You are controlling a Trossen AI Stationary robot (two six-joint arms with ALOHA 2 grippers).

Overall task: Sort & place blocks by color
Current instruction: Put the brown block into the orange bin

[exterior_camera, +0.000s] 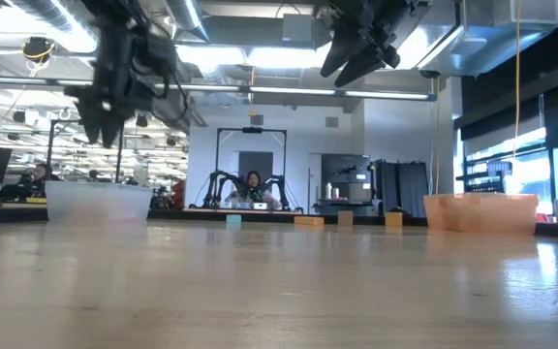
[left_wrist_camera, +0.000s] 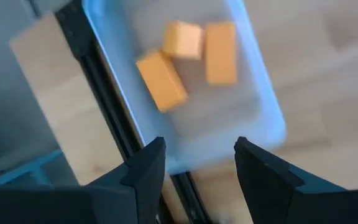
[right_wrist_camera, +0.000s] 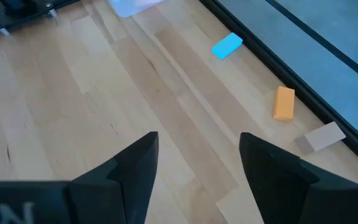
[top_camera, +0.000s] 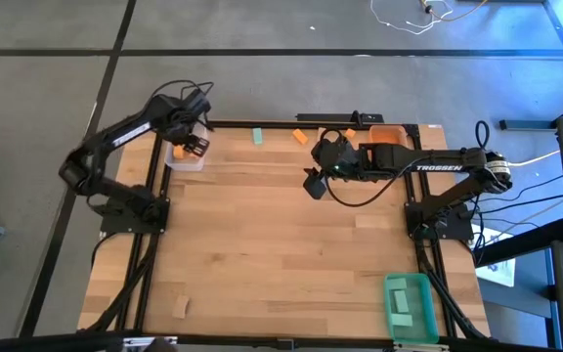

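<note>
Looking down on the table [top_camera: 281, 244] from the high view, you have nearest you, at the lower right of the frame, a green bin [top_camera: 409, 306] with teal blocks lying in it, and at the lower left a lone pale block [top_camera: 180, 306] on the bare wood. Higher in the frame, right of centre, your right gripper [top_camera: 314, 184] hangs above the table with its jaws spread wide and nothing between them; its wrist view shows a teal block [right_wrist_camera: 227, 45], an orange block [right_wrist_camera: 283, 102] and a pale block [right_wrist_camera: 321, 136] strung along the table's far edge, the last two close together. At the far edge in the high view you can see that same teal block [top_camera: 258, 136] left of centre and the orange one [top_camera: 300, 137] beside it toward the right, with an orange bin [top_camera: 387, 131] at the upper right. At the upper left your left gripper [top_camera: 195, 147] sits over the clear bin [top_camera: 184, 158], jaws parted and empty; its wrist view looks straight down on three orange-looking blocks [left_wrist_camera: 202, 53] lying inside that bin [left_wrist_camera: 253, 106], two touching and one just beside them. In the low view a person [exterior_camera: 253, 188] sits in the room beyond the table.
</note>
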